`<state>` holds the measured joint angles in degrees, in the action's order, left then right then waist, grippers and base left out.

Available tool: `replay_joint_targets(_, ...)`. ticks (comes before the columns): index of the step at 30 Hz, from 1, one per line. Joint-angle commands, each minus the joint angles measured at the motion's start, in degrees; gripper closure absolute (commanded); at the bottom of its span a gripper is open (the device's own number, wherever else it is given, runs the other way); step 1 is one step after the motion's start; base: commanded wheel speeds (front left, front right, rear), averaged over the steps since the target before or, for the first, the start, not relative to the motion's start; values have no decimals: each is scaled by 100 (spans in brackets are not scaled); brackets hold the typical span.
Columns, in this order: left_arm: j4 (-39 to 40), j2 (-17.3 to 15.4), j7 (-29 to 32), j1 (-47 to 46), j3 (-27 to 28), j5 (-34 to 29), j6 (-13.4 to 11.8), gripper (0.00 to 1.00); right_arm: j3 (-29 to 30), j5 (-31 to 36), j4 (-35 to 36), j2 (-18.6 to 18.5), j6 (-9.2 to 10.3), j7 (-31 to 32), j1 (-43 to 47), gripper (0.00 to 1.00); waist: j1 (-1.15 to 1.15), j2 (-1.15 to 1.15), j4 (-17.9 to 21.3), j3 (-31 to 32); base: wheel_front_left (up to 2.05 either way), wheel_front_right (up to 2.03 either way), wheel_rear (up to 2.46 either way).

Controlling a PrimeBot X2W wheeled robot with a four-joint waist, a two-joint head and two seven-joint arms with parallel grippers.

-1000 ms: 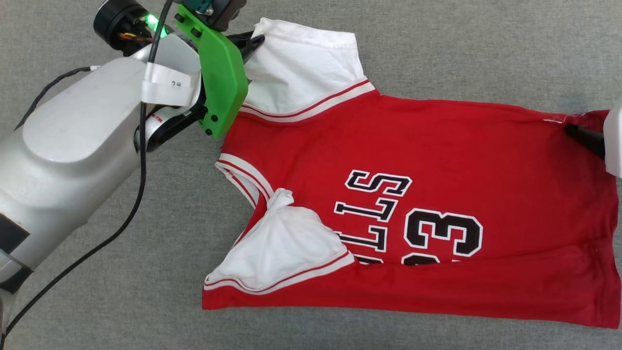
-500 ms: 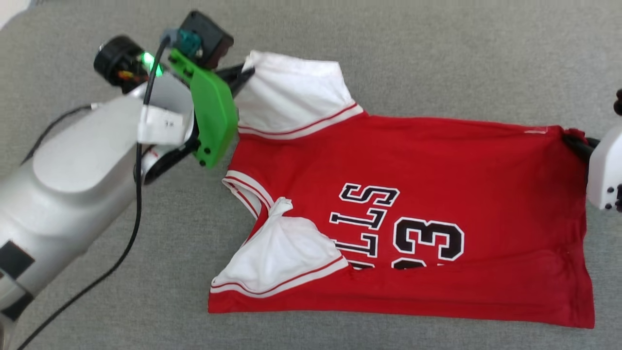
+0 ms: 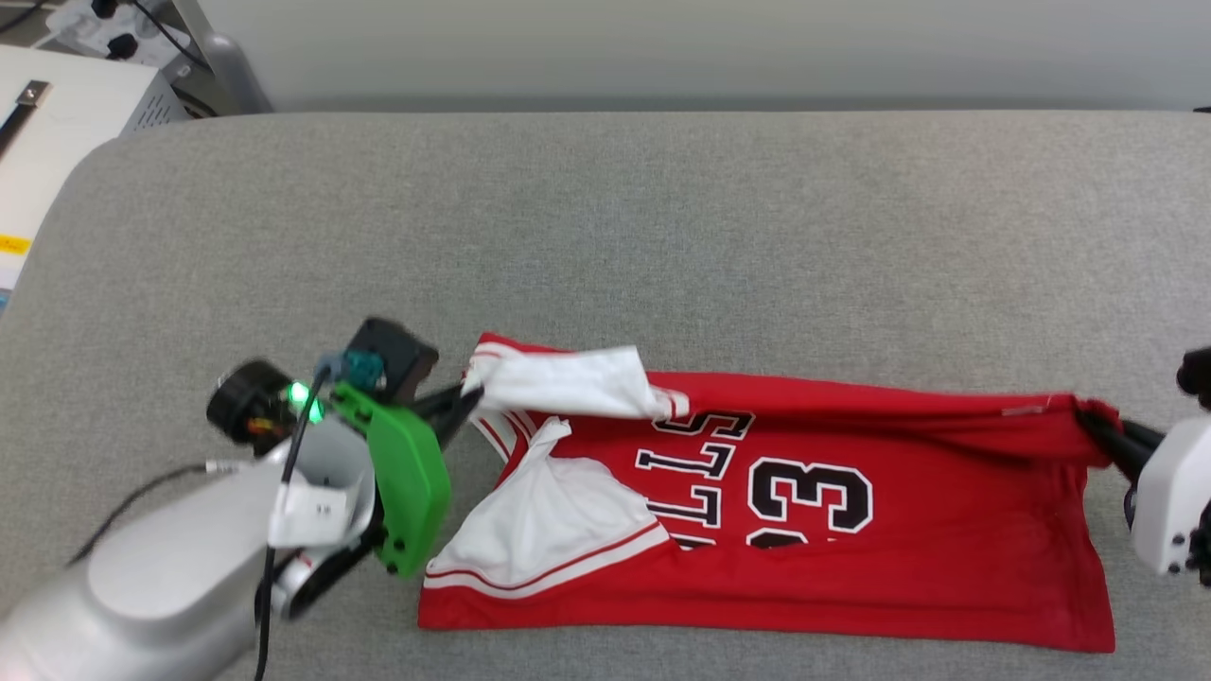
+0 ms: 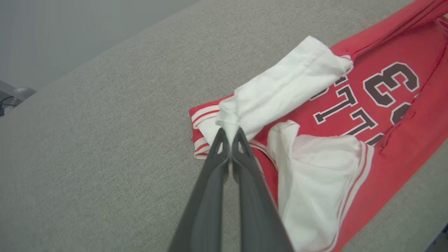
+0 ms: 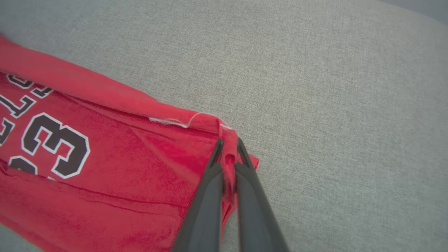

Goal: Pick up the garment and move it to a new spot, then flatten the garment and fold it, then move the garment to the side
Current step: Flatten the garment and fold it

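Grey fabric surface beneath garment, stretched sideways near front edge. Left gripper clenched on white sleeve, right gripper clamped on hem corner, seemingly raising far edge for folding.

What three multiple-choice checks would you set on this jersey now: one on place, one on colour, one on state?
1. The left pincer grips the garment at: A) a white sleeve B) the bottom hem C) the lettering.
2. The "23" is: A) yellow B) black, white-outlined C) blue.
3. The right pincer is: A) open above the cloth B) shut on nothing C) shut on a red corner.
Key: A, white cloth is pinched at its tip; B, dark digits with pale edges; C, red cloth bunches between its closed jaws.
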<state>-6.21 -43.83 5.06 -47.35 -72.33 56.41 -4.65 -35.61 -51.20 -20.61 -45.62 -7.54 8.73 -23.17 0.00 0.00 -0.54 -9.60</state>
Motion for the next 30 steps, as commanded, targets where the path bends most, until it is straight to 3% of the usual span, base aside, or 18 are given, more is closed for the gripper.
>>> replay_joint_targets(1,93,-66,-56,256,-8,95,-104,100,41,-17,68,-15,5,-53,219,100,0,0,3,123,0,0,0)
replay_joint_targets(8,299,-136,-92,980,-50,194,-297,100,305,12,256,119,5,-176,968,100,0,0,-8,91,0,0,0)
replay_joint_targets(20,-438,308,-289,1432,-59,390,-125,100,567,150,-52,565,5,-41,1317,100,0,0,-14,-130,0,0,0)
replay_joint_targets(21,-514,351,-340,1456,-46,409,-116,76,590,145,-73,604,5,-73,1323,93,0,0,-14,-105,0,0,0)
replay_joint_targets(22,-564,376,-381,1473,-41,409,-119,51,608,140,-76,626,5,-90,1329,53,0,0,-12,-80,0,0,0)
replay_joint_targets(23,-613,397,-485,1496,-10,394,-158,0,623,158,-54,628,5,-119,1334,0,0,0,-9,-31,0,0,0)
replay_joint_targets(30,-517,331,-1493,1721,393,256,-710,0,1016,-63,586,438,5,-231,1567,0,0,0,-2,267,0,0,0)
